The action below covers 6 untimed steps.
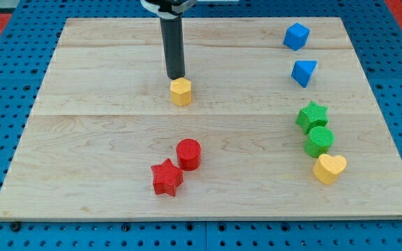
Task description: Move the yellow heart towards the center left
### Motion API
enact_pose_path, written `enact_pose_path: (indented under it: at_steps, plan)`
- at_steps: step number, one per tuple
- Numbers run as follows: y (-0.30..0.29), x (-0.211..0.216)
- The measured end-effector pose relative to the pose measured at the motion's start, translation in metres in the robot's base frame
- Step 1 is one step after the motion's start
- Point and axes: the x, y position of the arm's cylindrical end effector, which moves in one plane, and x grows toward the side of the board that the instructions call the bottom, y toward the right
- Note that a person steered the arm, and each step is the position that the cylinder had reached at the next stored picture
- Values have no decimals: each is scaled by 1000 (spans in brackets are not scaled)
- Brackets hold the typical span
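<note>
**One long crossing is still owed to the yellow heart**

No pincer is fitted to this arm, so no width or hold can be reported; the work is done by my tip (176,76), the lower end of a straight dark rod. The tip is seen resting just above a yellow hexagonal block (181,91), almost touching its upper edge, and this block is taken as the landmark for what follows.

Below that landmark, toward the view's bottom, a red cylinder (188,154) and a red star (167,177) are found touching each other. Far to the landmark's right, a green star (312,116) and a green cylinder (320,141) are stacked in a column, and the yellow heart (329,168) is pressed against the cylinder's lower edge, near the wooden board's (82,139) right border. To the landmark's upper right, two blue blocks (296,36) (303,72) are set well apart from everything else.

The approach step is judged to be in hand, with no contact made on the heart yet. The tip is well apart from the heart, up and to its left. For the next move, the tip would have to be brought round to the heart's right side, so that a leftward push can be given. A line passing below the green pair is called for, and the red blocks lie close to the likely path.
</note>
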Motion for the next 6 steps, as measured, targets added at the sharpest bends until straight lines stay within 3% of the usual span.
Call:
enact_pose_path:
  at_steps: [1, 2, 3, 4, 5, 6]
  plan:
    - [28, -11]
    - [115, -9]
    - [170, 2]
    - [184, 43]
    - [214, 55]
    - [289, 57]
